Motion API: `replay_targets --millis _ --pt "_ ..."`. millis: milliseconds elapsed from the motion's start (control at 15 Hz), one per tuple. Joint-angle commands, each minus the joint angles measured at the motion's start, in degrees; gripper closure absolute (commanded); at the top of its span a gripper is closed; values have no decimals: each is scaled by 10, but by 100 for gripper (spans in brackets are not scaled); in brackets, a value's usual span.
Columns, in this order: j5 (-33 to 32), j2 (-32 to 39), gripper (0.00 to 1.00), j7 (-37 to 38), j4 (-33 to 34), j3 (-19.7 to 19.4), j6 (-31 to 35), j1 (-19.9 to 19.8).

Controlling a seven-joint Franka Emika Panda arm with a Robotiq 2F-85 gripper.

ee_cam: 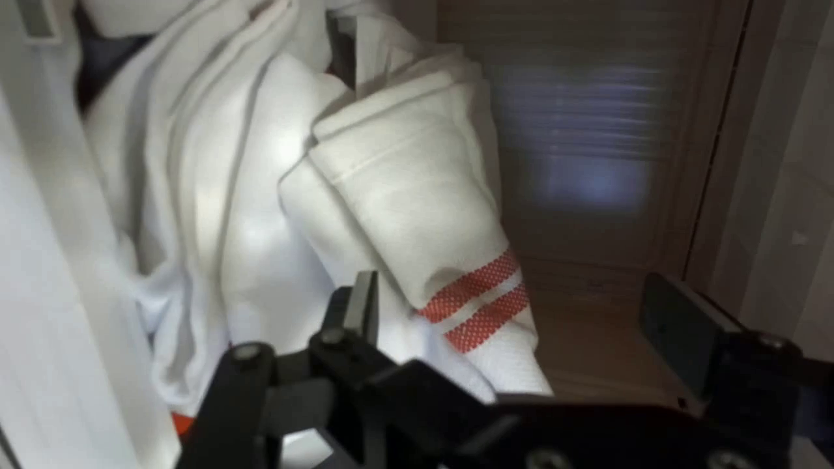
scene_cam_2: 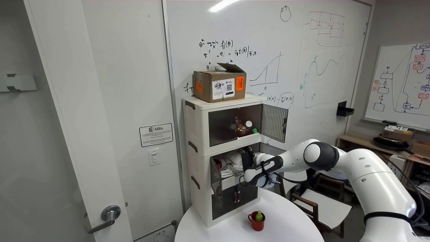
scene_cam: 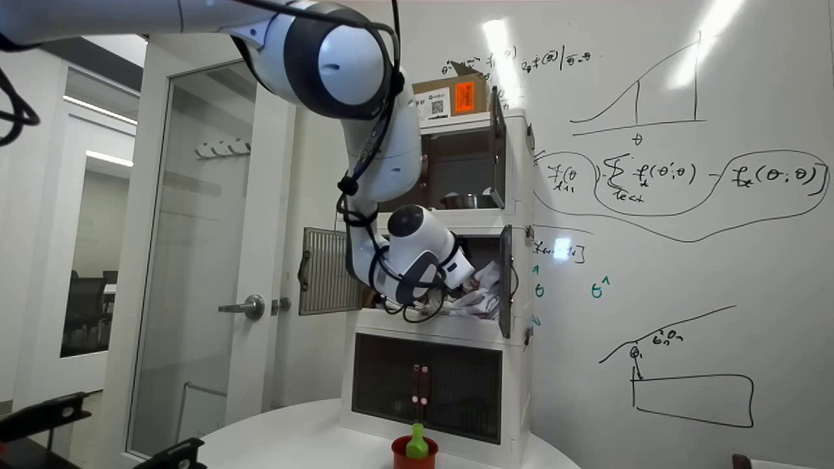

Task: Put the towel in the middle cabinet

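The middle cabinet (scene_cam: 417, 317) stands open, with its front lip also visible in an exterior view (scene_cam_2: 231, 182). A pile of white cloth lies inside it, seen in both exterior views. In the wrist view the white towel (ee_cam: 410, 176) with two red stripes lies folded against other white cloth (ee_cam: 260, 215). My gripper (ee_cam: 515, 303) is inside the cabinet opening with its fingers wide apart. The towel's striped end lies between and beyond the fingers, and neither finger is closed on it. In an exterior view the gripper (scene_cam_2: 248, 158) is dark and partly hidden by the wrist.
The middle cabinet's open doors (scene_cam: 331, 270) (scene_cam: 505, 280) flank the arm. The upper cabinet (scene_cam_2: 235, 143) has an open door (scene_cam_2: 274, 122) and holds a bowl. The lower cabinet doors (scene_cam: 427, 387) are shut. A red mug (scene_cam_2: 257, 224) stands on the white table (scene_cam_2: 285, 218). A cardboard box (scene_cam_2: 220, 85) sits on top.
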Motion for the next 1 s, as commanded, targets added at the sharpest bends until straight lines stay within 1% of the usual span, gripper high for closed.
replay_targets --millis 0,133,333,467,533,600,667,800,933 --pt "-15 -75 0 0 -101 -38 22 -12" --pt "-3 -112 0 -12 -148 -65 53 -5" --pt "-6 -177 0 -15 -225 -105 89 8" --pt "-58 -228 0 9 -283 -109 48 -6" --pt "-90 -246 0 22 -302 -104 28 -15" --pt "-110 -261 0 19 -320 -80 -1 -38" --pt "-136 -276 0 31 -332 -73 -30 -48" --pt "-189 -298 0 52 -347 -47 -99 -76" --pt "-209 -325 0 48 -355 -38 -176 -90"
